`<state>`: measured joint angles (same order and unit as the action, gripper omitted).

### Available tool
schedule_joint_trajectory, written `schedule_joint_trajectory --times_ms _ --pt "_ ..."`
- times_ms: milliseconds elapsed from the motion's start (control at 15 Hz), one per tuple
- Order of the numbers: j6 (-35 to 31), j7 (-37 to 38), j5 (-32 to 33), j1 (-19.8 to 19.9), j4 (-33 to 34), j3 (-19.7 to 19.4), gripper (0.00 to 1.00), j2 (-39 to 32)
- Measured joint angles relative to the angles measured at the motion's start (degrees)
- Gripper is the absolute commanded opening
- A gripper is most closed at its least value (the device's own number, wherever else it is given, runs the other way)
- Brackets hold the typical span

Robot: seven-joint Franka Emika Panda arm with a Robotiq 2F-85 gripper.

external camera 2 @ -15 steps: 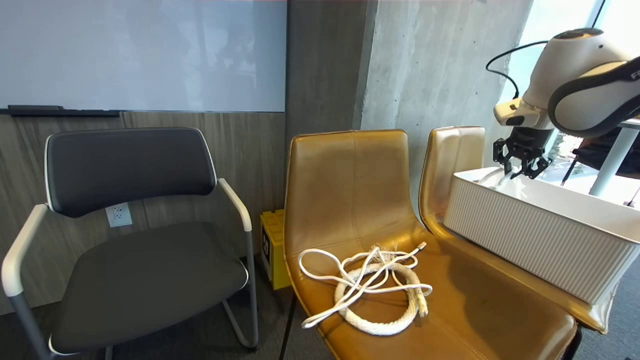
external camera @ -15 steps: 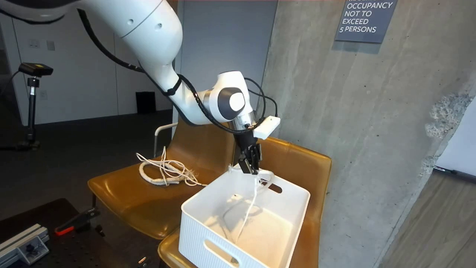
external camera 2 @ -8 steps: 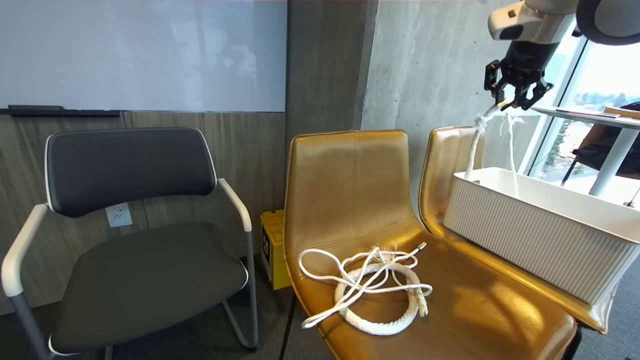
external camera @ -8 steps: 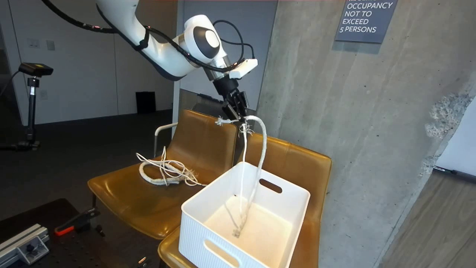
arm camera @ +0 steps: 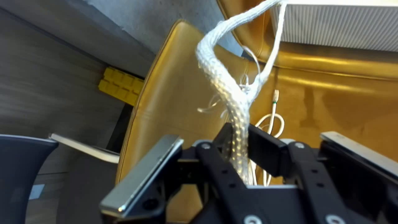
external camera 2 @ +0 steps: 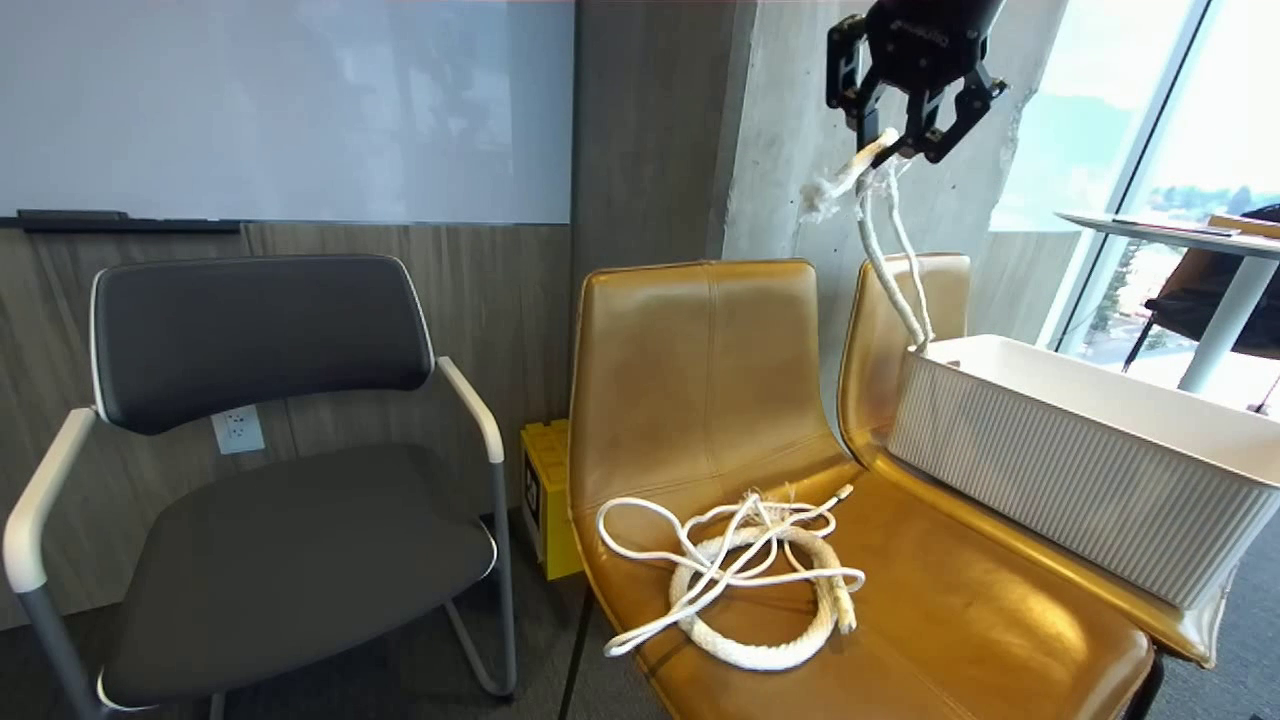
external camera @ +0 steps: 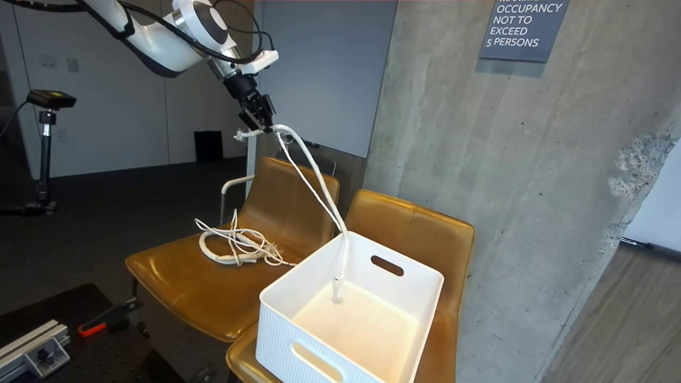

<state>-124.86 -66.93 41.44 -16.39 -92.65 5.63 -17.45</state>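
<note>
My gripper (external camera: 262, 127) is shut on a thick white braided rope (external camera: 315, 166) near its frayed end, in the air above the left tan chair. In an exterior view my gripper (external camera 2: 885, 148) shows the rope (external camera 2: 878, 255) dropping as two strands to the corner of a white ribbed bin (external camera 2: 1050, 490). The rope's lower end still lies inside the bin (external camera: 282, 330). In the wrist view the rope (arm camera: 216, 67) passes between the fingertips (arm camera: 240, 143). A second white rope coil (external camera 2: 750, 655) lies on the chair seat, also seen in an exterior view (external camera: 229, 259).
The bin stands on a tan chair (external camera: 415, 215) by a concrete wall (external camera: 532, 186). Beside it is another tan chair (external camera 2: 700, 360). A dark grey chair (external camera 2: 300, 580) and a yellow box (external camera 2: 552, 480) are farther over. A camera stand (external camera: 47, 143) stands on the left.
My gripper has risen from inside the bin's top and moved toward the chair with the coil, pulling the rope up. The rope now leans over the bin's corner. The coil has not moved.
</note>
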Motion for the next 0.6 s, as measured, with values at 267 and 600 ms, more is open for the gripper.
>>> schedule_joint_trajectory --times_ms 267,600 --pt "6.66 3.90 2.15 -6.90 5.02 5.77 0.04 -3.38" --pt "14.55 6.75 5.07 -14.99 15.24 8.50 0.04 -11.53"
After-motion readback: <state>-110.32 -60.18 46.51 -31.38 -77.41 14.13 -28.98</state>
